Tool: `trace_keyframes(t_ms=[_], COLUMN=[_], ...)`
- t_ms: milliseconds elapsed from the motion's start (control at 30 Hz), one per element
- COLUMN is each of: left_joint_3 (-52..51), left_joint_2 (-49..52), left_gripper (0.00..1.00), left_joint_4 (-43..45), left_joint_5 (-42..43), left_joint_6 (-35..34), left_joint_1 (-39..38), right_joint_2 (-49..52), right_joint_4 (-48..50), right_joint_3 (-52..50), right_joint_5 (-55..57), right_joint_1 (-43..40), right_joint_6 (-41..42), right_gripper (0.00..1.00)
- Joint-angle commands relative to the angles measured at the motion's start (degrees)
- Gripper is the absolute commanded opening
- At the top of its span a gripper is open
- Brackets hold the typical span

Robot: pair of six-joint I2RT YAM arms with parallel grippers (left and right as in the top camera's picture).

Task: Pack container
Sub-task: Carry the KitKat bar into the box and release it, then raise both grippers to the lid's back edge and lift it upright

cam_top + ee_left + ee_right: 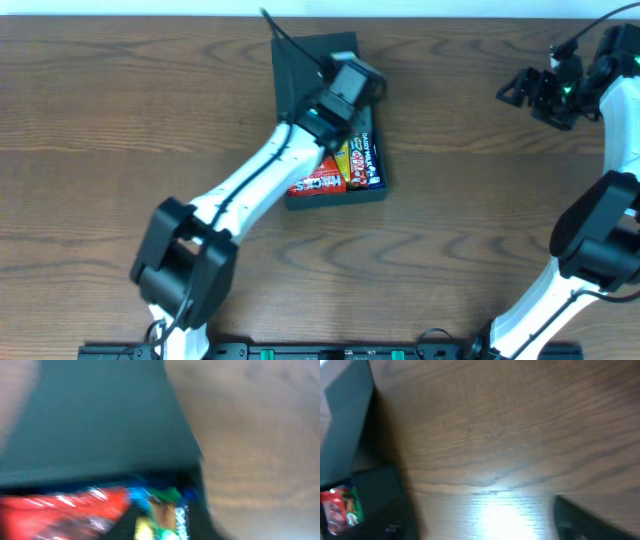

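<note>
The container point(335, 199) is a dark teal-green, matte, rigid box, roughly square. It sits on the table point(120, 100) about in the middle, and its flat flap lid point(300, 60) is raised at the far end. The table is brown wood with a long, wavy grain and a soft sheen.

Glossy snack packets lie side by side inside the box. There is a crinkled red packet point(318, 183) with white lettering too small to read. Next to it is a narrow yellow-and-red packet point(354, 165). By the right wall lies a slim blue bar point(371, 160) whose white print appears to read "Dairy Milk".

The left tool point(358, 78) is a blocky black head on a white arm. It hangs over the box where the lid meets the base, with its fingers together, and whether they pinch anything cannot be made out. The right tool point(512, 92) is black and angular and sits over bare wood well off to the right. Its fingers are apart and hold nothing.
</note>
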Motion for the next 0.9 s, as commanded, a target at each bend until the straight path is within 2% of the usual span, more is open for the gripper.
trace_keyframes(t_ms=[0,33,67,133,200,333,467,567,667,800,867], left_joint_3=[-0.2,-0.2,-0.2,-0.2,-0.2,-0.2,-0.2,-0.2,0.15,6.12,10.51], left_joint_2=[-4.33,-4.87,-5.27,-5.35,-4.98,-3.74,-0.02,4.98,10.6,18.6,21.86], left_gripper=[0.05,0.05,0.06,0.06,0.06,0.06,0.06,0.06,0.05,0.05,0.05], left_joint_4=[0.02,0.04,0.15,0.04,-0.94,-0.24,2.03,5.49,12.79,13.16,9.42], left_joint_5=[-10.67,-11.39,-11.56,-11.56,-9.49,5.84,17.62,27.3,34.32,42.82,43.8], left_joint_6=[9.9,11.5,13.22,14.32,12.02,10.67,6.97,4.15,0.96,-2.95,-3.02], left_joint_1=[2.82,3.61,4.61,6.64,9.86,18.49,29.0,34.1,35.52,35.36,34.99], right_joint_2=[-1.46,-1.46,-1.46,-1.46,-1.46,-1.46,-1.38,0.2,5.05,12.81,15.45], right_joint_4=[0.0,-0.02,-0.02,-0.02,0.07,1.95,11.13,21.03,29.38,36.22,36.44], right_joint_3=[0.81,0.81,0.81,0.81,0.81,0.81,0.81,0.81,0.81,1.27,1.68], right_joint_5=[-2.34,-2.62,-3.48,-5.05,-6.19,-6.16,-6.1,-1.92,-6.49,-17.59,-20.22], right_joint_1=[0.42,0.59,0.76,1.4,2.78,7.63,16.33,21.16,22.67,22.62,22.62], right_joint_6=[0.63,1.79,3.3,4.96,4.9,4.42,5.7,13.4,20.98,29.94,31.3], right_gripper=[0.44,0.25,0.02,0.02,0.01,0.01,0.01,0.01,0.01,0.01,0.02])
